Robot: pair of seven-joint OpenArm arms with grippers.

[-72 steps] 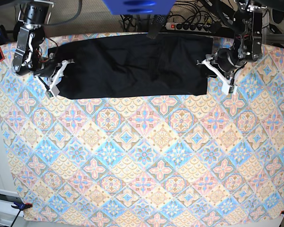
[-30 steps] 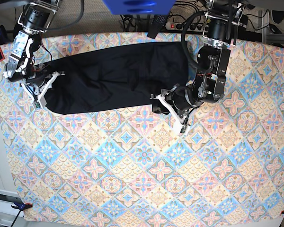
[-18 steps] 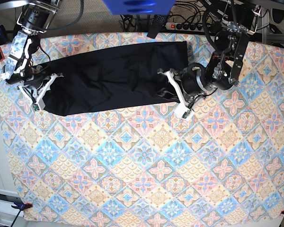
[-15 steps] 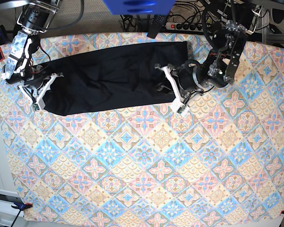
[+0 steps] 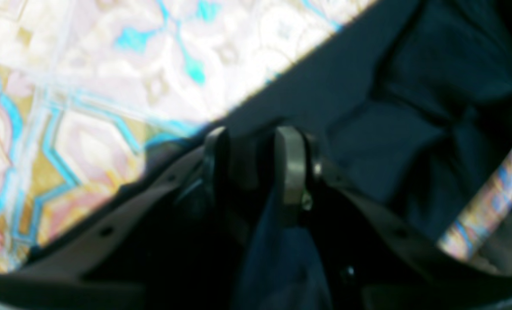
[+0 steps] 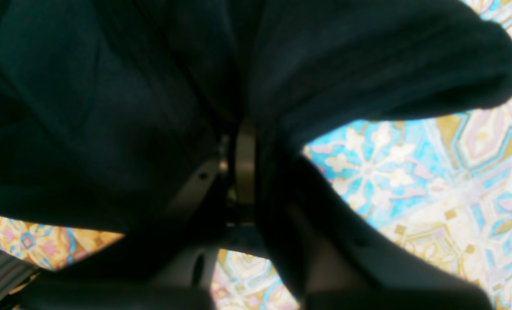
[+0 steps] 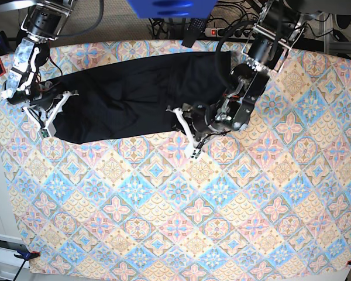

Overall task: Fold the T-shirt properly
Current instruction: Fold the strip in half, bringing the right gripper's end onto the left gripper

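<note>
Since the earlier base views, your left claw (image 7: pixel 188 133) has moved inward over the shirt (image 7: pixel 134 93), from the far edge of the garment toward its middle; your right claw (image 7: pixel 51 112) has stayed at the opposite end. The cloth band is now shorter on the left claw's side, with a doubled layer beginning behind that claw.

Left claw (image 5: pixel 251 163): the wrist view shows the two fingers (image 5: pixel 291 168) part open with dark cloth beneath them, so it reads as not gripping the shirt (image 5: pixel 411 129). Patterned bench (image 5: pixel 66 107) lies just beyond the fingertips; the cloth edge runs diagonally past them.

Right claw (image 6: pixel 244 163): closed on a bunched end of the shirt (image 6: pixel 109 107), which drapes over and around the fingers and hides most of them. Bench (image 6: pixel 389 181) shows beneath the hanging fold.

Purpose of the hold, as a judgement: the right claw anchors one end so the cloth stays taut, while the left claw moves empty over the cloth. The fold looks partly made. Slack cloth hanging from the right claw could wrinkle if set down unevenly.
</note>
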